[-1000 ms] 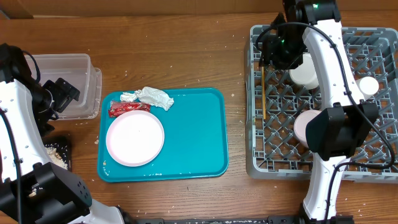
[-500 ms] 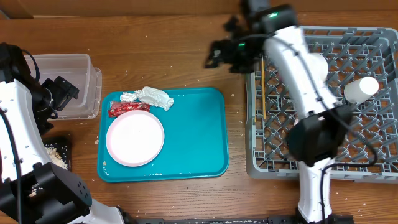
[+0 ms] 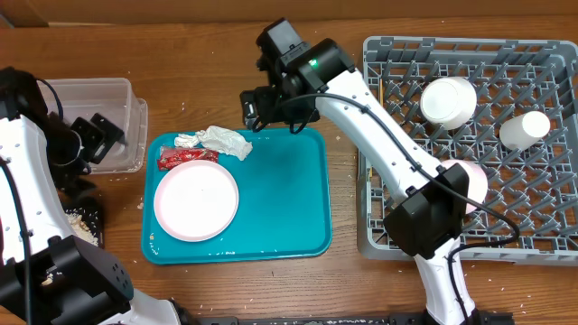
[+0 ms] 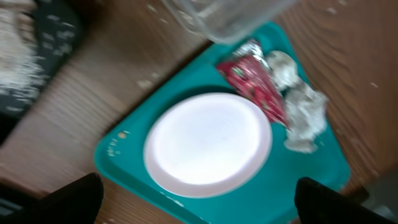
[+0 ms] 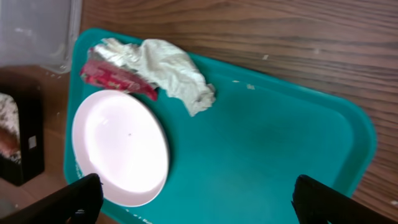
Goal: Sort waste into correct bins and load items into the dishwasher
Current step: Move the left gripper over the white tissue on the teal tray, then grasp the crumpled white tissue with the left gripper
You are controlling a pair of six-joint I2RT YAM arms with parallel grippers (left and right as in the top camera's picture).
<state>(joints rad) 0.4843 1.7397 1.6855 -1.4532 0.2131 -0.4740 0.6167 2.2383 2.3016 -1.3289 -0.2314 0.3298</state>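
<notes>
Jaws splayed on both arms, nothing held.
The right gripper (image 3: pixel 257 108) hangs upper centre, over the top rim of the large teal serving tray (image 3: pixel 289 208), near the crumpled white tissue (image 3: pixel 226 141) and red shiny wrapper (image 3: pixel 185 160) just beside the white round plate (image 3: pixel 196 200), left on that tray; the left gripper (image 3: pixel 97 135) hovers by the clear rectangular plastic tub (image 3: pixel 99 90), upper left.

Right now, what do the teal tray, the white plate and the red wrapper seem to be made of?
The tray: likely hard plastic, smooth, slightly glossy; even teal colour, moulded rounded rim.
The plate: ceramic or melamine, can't tell which; smooth, plain white with soft sheen.
The wrapper: thin foil-like film; shiny red, creased.
</notes>
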